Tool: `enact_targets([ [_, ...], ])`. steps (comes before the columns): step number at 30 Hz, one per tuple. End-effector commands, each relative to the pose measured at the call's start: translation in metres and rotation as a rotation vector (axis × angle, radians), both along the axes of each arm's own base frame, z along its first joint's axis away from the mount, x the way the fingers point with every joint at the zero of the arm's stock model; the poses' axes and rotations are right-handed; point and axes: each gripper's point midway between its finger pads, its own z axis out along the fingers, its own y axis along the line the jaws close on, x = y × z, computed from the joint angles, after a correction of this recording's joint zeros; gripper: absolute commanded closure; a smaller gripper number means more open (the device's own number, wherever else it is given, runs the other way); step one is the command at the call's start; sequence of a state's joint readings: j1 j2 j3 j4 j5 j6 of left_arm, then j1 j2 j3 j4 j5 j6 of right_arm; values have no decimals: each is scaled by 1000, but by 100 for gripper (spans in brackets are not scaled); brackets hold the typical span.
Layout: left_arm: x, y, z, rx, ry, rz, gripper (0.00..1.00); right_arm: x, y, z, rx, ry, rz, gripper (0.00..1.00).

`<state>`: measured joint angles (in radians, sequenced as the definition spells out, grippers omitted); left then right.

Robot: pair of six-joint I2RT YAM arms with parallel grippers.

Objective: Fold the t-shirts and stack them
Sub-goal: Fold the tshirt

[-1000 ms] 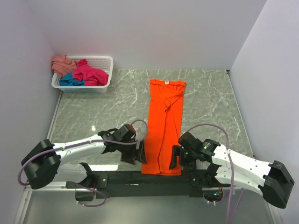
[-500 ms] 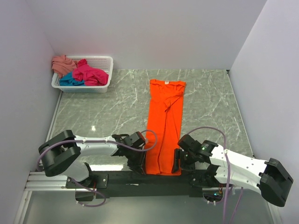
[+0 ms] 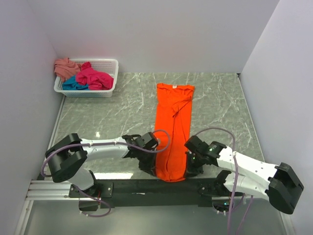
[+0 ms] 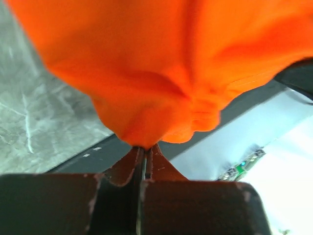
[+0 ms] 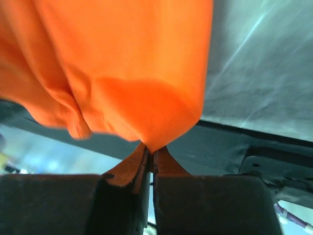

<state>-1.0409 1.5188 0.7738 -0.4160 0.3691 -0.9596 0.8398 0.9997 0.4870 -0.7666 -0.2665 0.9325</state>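
Note:
An orange t-shirt [image 3: 172,127], folded into a long narrow strip, lies down the middle of the marble table, collar end at the far side. My left gripper [image 3: 154,169] is shut on its near left corner, and the orange cloth [image 4: 146,73] bunches up from between the pinched fingertips [image 4: 143,149]. On the near right corner, my right gripper [image 3: 188,169] is shut too, the hem [image 5: 142,93] rising from its closed tips [image 5: 151,151]. The near end is gathered and lifted slightly. Three more t-shirts, magenta [image 3: 94,77], teal [image 3: 74,84] and salmon [image 3: 65,66], lie heaped in a basket.
The white lattice basket [image 3: 110,64] stands at the far left corner. A black rail [image 3: 146,187] runs along the near table edge under both grippers. White walls close the table at the back and both sides.
Both grippers closed from wide open onto the orange shirt's near corners. The near hem has narrowed and bunched between them, and the left arm swung in toward the shirt.

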Motion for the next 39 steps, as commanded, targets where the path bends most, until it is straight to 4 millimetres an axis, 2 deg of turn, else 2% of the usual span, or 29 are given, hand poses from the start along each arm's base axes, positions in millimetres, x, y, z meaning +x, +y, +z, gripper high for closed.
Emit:
enact_targets([
  [1,36,-7,34,-41,-108,21,100,41,-6,29,-22,-144,-40,100],
  [3,56,-6,42,-41,-143,39,100,61,-17,37,-57,-210,-86,100],
  [5,87,-11,54,-71,-195,70,100,88,-26,50,-61,-284,-143,100],
  [7,118,-11,63,-71,-257,113,100,106,-26,59,-42,-328,-172,100],
  [8,137,-20,73,-79,-307,111,100,124,-22,68,-16,-375,-187,100],
  [10,170,-20,82,-69,-385,151,100,143,-19,75,-3,-426,-193,100],
  [11,188,-27,89,-81,-411,164,100,163,-20,81,-12,-462,-207,100],
  [15,236,-28,92,-74,-465,227,100,216,-25,93,-44,-553,-268,100],
  [16,247,-25,92,-56,-479,242,100,225,-25,88,-53,-545,-277,100],
  [17,258,-26,91,-37,-497,253,100,239,-23,96,-35,-582,-284,100],
  [22,287,-29,90,-55,-510,265,100,278,-21,96,-34,-586,-292,100],
  [26,301,-35,81,-42,-513,242,100,295,-19,87,-20,-551,-285,100],
  [32,317,-32,74,-34,-508,257,100,314,-14,66,-23,-493,-281,100],
  [35,325,-35,68,-37,-502,246,99,325,-17,61,-30,-483,-307,96],
  [36,328,-34,65,-31,-498,246,97,327,-16,56,-27,-469,-307,93],
  [38,334,-38,60,-36,-491,221,94,335,-18,57,-26,-471,-323,92],
  [39,338,-38,61,-47,-497,223,90,338,-18,57,-25,-470,-327,87],
])
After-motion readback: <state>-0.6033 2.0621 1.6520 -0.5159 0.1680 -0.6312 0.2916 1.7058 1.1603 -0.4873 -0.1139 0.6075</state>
